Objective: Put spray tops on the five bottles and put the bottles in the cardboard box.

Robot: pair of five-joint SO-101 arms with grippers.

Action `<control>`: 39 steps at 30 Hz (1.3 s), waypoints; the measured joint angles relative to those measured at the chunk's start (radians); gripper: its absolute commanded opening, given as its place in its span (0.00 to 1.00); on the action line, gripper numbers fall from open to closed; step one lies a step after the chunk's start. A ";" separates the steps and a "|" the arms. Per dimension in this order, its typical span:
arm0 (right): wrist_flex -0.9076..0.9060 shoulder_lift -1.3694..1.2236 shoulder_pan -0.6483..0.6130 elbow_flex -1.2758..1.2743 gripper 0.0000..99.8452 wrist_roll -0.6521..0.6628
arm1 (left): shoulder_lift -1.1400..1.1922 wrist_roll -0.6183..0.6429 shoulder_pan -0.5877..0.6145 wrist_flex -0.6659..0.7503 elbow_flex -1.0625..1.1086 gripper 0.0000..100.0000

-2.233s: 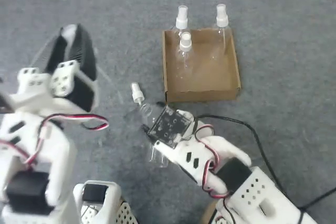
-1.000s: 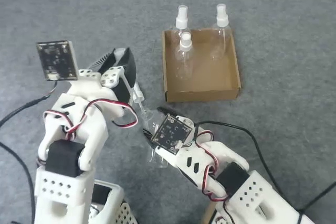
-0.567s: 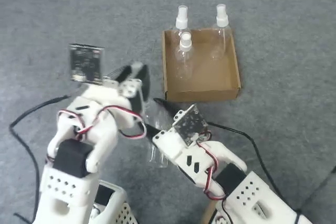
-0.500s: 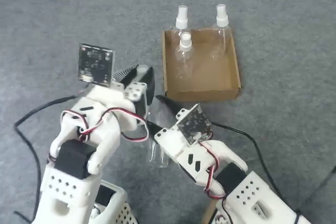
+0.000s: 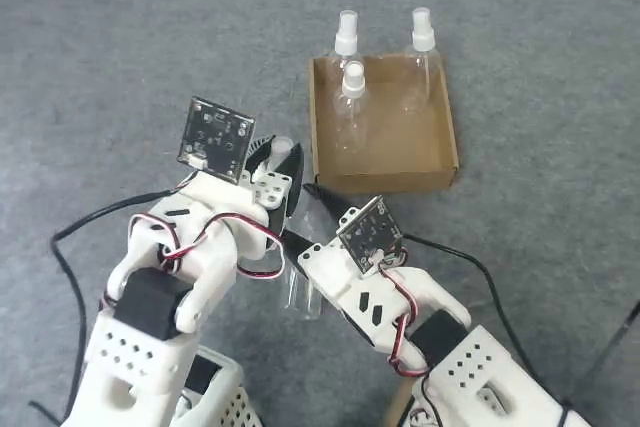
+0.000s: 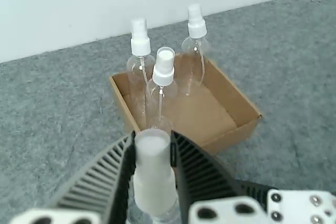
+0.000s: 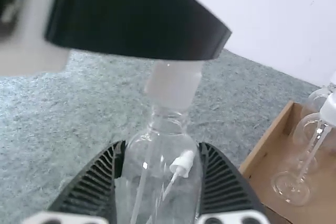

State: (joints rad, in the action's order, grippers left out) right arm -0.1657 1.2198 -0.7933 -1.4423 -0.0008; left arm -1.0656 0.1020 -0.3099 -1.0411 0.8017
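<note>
Three bottles (image 5: 352, 87) with white tops on them stand in the box (image 5: 385, 183), so that part looks done. The fourth bottle (image 7: 157, 182) is up off the table (image 5: 540, 197), just in front of the box. The right gripper (image 7: 160, 153) squeezes it round its fat middle, one finger on each side, and holds it upright. The left gripper (image 6: 152, 140) comes from above and pinches the top (image 6: 152, 166) between its two fingers. The top sits right on the neck of this bottle, and its thin tube hangs down inside. I cannot tell if the top is twisted on tight or only resting there. So I think the job now is to turn the top until it is snug. After that, this bottle has to go in the box beside the others. One last bottle (image 5: 302, 299) seems to lie on its side on the table, low down under the two arms. It needs a top too, and then a place in the box. That makes three done, one half done, and one not begun.
</note>
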 measured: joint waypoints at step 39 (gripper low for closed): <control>0.020 0.002 0.021 -0.020 0.01 0.000 | 0.009 -0.078 0.124 0.072 0.015 0.06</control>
State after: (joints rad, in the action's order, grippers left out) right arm -0.1458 1.2213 -0.7718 -1.4622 -0.0008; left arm -1.0564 0.0238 -0.1857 -0.9689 0.8170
